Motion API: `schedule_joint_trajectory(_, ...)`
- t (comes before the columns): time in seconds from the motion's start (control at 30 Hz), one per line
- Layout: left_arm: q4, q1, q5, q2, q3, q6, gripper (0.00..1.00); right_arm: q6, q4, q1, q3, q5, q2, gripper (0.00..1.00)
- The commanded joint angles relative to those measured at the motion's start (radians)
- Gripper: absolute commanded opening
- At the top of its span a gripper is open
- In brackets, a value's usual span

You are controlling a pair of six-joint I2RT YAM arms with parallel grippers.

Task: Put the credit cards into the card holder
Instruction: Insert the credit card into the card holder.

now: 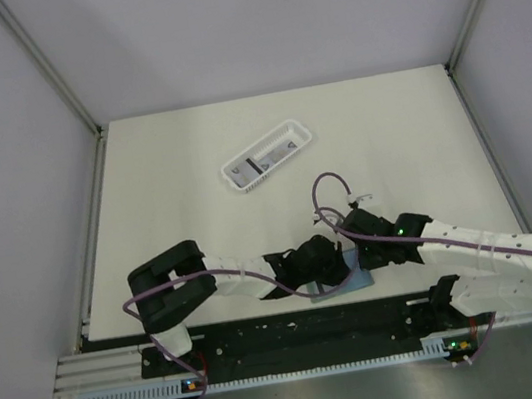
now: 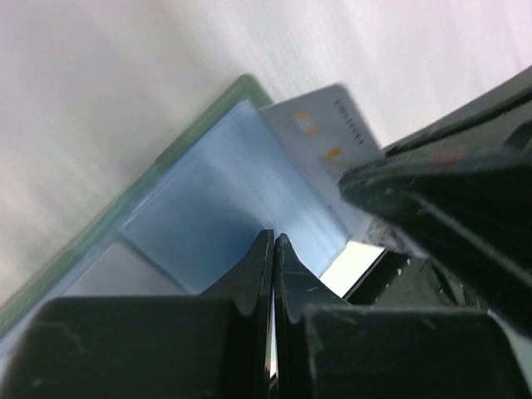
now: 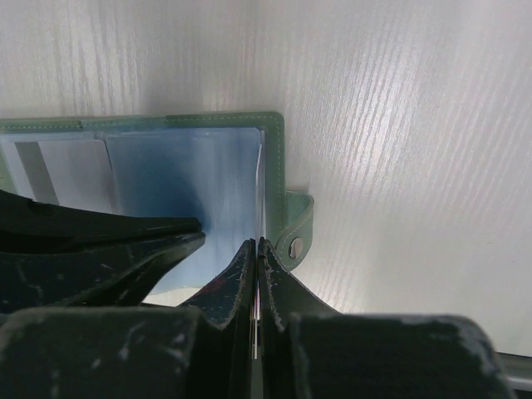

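Observation:
The sage-green card holder (image 1: 362,282) (image 2: 163,156) (image 3: 277,150) lies open near the table's front edge, its pale blue inside up. My right gripper (image 1: 360,257) (image 3: 258,243) is shut on a light-grey credit card (image 2: 328,133), edge-on in its own view, with the card's far end lying on a blue pocket. My left gripper (image 1: 341,266) (image 2: 274,238) is shut, its tips resting on the blue inside right next to the right fingers (image 2: 432,191). Another grey card with a dark stripe (image 3: 73,170) sits in the holder's left side. The snap tab (image 3: 296,241) sticks out at the right.
A white slotted basket (image 1: 288,133) stands at mid-table, behind the grippers, with a striped card (image 1: 259,166) lying in it. Purple cables loop above both wrists. A metal rail runs along the front edge by the arm bases.

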Motion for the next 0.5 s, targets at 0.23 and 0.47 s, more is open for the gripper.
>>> schedule_joint_trajectory(0.23,-0.043,0.003,-0.083,-0.206,-0.27,-0.08,0.0,0.009,0.01,0.009,-0.02,0.013,0.008,0.0)
schedule_joint_trajectory(0.47,0.013,0.003,-0.076,-0.229,-0.315,-0.091,0.0,0.008,0.022,0.009,-0.021,0.04,-0.108,0.0)
